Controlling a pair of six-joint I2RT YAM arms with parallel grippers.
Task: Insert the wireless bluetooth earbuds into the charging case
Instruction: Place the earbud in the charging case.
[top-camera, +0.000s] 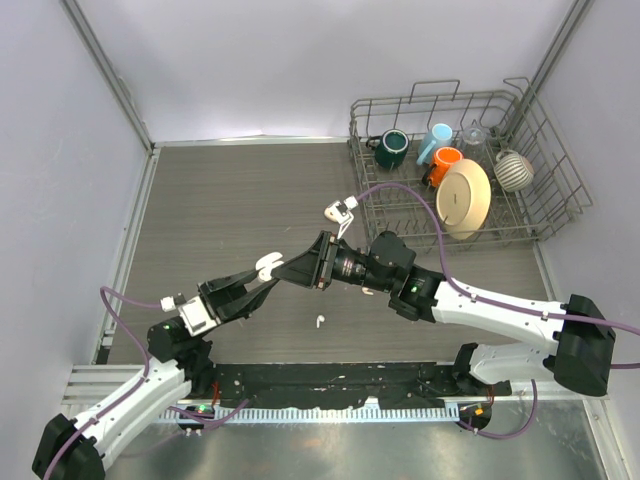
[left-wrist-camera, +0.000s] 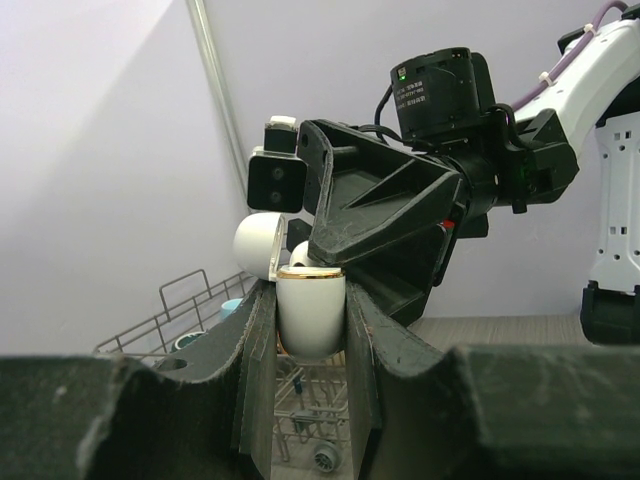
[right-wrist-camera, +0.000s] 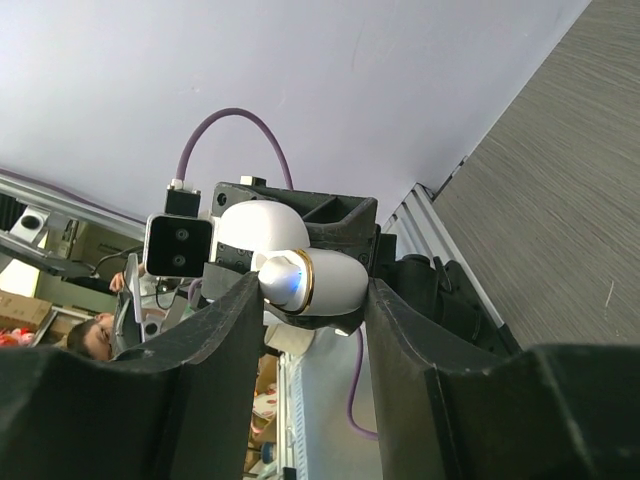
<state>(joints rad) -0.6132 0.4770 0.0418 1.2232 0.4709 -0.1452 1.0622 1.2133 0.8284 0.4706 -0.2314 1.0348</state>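
Observation:
My left gripper is shut on the white charging case, which has a gold rim and stands upright between the fingers. Its lid is swung open. A white earbud with a blue light pokes out of the case mouth. My right gripper meets the case from the right. Its jaws are apart and straddle the case and earbud in the right wrist view. In the left wrist view, one of its black fingers hangs over the case mouth. Another tiny earbud lies loose on the table below the grippers.
A wire dish rack stands at the back right. It holds a green mug, a blue cup, an orange cup, a beige plate and a striped round object. Walls close in the left and the back.

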